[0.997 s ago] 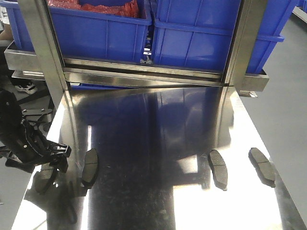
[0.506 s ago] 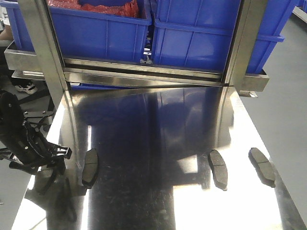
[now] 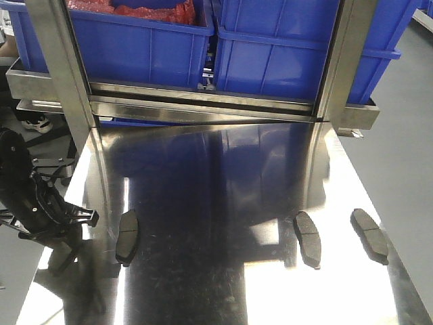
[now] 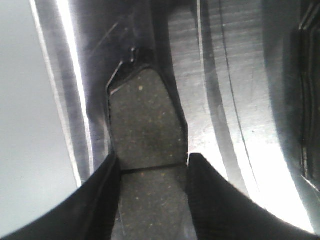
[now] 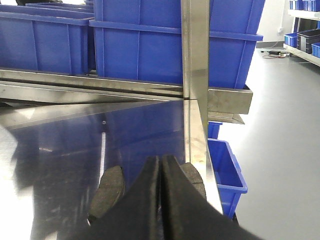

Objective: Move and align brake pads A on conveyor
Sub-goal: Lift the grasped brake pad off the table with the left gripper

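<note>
Pinching the gripped brake pad (image 4: 145,115) from both long sides right at its thin groove (image 4: 150,168), the left gripper (image 4: 152,157) has its two dark fingers (image 4: 100,200) pressed against the pad's edges. This is at the left edge of the steel tabletop (image 3: 216,284), in its near half. Whether the pad is clear of the steel cannot be told. Just inboard of it the second brake pad (image 3: 127,237) lies with its length running near to far. Towards the right edge, at the same depth, the third brake pad (image 3: 308,238) and the fourth brake pad (image 3: 371,235) lie side by side but apart. Both are slightly angled, and the fourth is close to the edge. The right gripper (image 5: 161,162) points between these two, its fingers closed flat against each other and holding nothing. Farther back, the middle of the tabletop mirrors blue. At the far edge stand steel uprights (image 3: 67,81) with a steel shelf rail (image 3: 203,101) crossing between them. On the rail sit blue bins (image 3: 149,47), the left one showing red contents (image 3: 149,10).
</note>
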Available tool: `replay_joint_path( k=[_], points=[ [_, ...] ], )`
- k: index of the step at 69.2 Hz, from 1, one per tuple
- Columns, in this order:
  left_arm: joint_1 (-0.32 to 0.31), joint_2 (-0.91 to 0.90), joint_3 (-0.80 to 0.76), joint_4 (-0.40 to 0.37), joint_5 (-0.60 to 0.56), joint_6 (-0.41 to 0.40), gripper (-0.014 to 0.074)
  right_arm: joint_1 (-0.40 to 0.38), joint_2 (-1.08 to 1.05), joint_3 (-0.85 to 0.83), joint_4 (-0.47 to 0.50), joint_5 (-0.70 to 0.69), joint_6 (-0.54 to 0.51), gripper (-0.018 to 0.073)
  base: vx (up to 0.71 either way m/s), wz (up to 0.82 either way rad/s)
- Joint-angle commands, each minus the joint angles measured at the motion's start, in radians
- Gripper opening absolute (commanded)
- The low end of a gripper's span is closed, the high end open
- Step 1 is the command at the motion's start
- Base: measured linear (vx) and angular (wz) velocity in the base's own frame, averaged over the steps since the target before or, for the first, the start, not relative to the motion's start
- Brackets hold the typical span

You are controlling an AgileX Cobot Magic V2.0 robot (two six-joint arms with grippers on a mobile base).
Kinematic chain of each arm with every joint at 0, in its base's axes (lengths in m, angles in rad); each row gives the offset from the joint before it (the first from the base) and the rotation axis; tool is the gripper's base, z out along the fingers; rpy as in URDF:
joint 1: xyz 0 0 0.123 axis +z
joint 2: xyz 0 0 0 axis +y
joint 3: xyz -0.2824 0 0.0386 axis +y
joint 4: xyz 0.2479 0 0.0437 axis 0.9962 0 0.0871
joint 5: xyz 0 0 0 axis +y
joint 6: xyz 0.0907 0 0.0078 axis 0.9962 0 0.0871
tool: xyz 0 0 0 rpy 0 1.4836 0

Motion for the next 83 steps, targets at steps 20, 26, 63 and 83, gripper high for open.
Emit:
replay_joint_path(
  k=[20,26,63,83],
  points=[
    [-0.004,-0.055,-0.023,-0.005,-0.003,0.047,0.0160,-0.004,-0.016,0.018,0.000,-0.074,-0.009,-0.0010,0.00,0.00],
    [-0.004,-0.069,-0.023,-0.005,-0.007,0.047,0.0160,-0.004,-0.016,0.018,0.000,-0.074,-0.009,-0.0010,0.00,0.00],
    [-0.004,-0.260,-0.007,-0.005,-0.031,0.048,0.0160,-0.004,-0.016,0.018,0.000,-0.074,-0.009,-0.0010,0.00,0.00],
    [-0.004,-0.509,0.151,-0.005,-0.107,0.055,0.0163,-0.004,-0.016,0.018,0.000,-0.074,-0.009,-0.0010,0.00,0.00]
  ],
)
